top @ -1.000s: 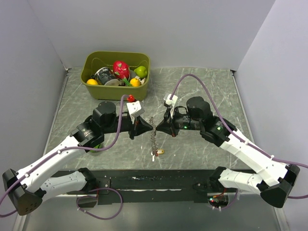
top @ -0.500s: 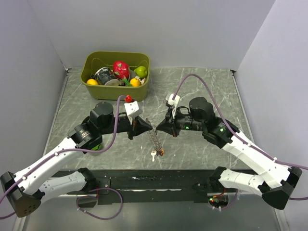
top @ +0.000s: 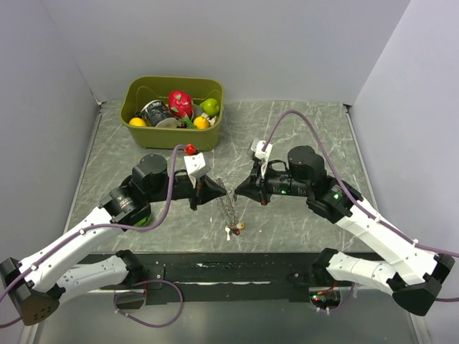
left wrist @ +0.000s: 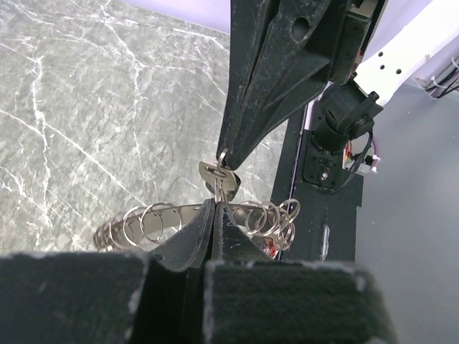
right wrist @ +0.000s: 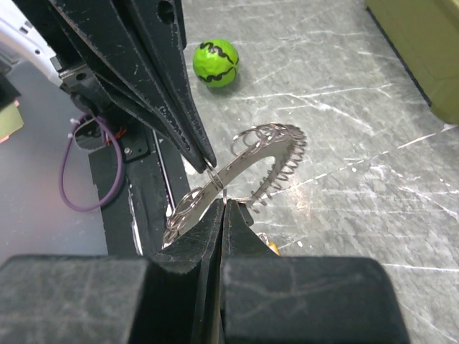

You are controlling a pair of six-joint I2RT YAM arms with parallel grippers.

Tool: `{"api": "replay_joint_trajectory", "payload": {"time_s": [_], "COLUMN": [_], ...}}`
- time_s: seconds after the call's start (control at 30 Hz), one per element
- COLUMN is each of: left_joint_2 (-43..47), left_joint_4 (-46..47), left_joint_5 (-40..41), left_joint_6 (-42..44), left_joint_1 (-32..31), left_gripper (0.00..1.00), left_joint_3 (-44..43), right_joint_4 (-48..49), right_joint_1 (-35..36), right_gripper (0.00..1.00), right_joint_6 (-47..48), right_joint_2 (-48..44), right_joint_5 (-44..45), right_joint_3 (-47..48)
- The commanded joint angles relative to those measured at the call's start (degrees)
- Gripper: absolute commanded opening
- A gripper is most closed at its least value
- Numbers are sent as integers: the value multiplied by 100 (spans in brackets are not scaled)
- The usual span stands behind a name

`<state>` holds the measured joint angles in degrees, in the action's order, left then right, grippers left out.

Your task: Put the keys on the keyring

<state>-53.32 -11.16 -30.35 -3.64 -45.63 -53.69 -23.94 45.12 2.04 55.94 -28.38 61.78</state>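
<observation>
hanging keys (top: 234, 228): dangle at the keyring's low end, nearest the bases.
keyring (right wrist: 267, 152): held up between the two grippers.
left gripper (left wrist: 216, 209): jaws clamped on the ring's band.
right gripper (right wrist: 223, 208): jaws pinched on a key (left wrist: 218, 178) at the band.
step: threading, i'd say.
next: needs the key's hole eased onto a loop, ring held steady.

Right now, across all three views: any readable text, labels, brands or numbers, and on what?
No readable text in any view.
Silver metal key and grey looped metal keyring: no legible marks.
Dark round container in the olive-green plastic bin: any label is too small to read.
Green ball: only a black squiggle, no lettering.
</observation>
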Motion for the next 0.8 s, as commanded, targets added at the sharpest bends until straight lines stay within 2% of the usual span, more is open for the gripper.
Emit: {"api": "replay_joint_trajectory", "payload": {"time_s": [0.0,0.27,0.77], "left_joint_2": [-47,-275,-231], "left_joint_4": [281,-44,43], "left_joint_5": [11,170,126], "left_joint_6": [39,118,118], "left_joint_1": [-25,-25,-60], "left_gripper": [1,1,1], "left_joint_3": [-177,-388,-335], "right_joint_4": [-136,-251,-278], "right_joint_1": [58,198,207], "right_gripper": [0,0,0], "right_joint_6": [200,244,200], "right_joint_2": [171,391,558], "right_joint_5": [-115,78,131], "right_joint_3": [422,598,555]}}
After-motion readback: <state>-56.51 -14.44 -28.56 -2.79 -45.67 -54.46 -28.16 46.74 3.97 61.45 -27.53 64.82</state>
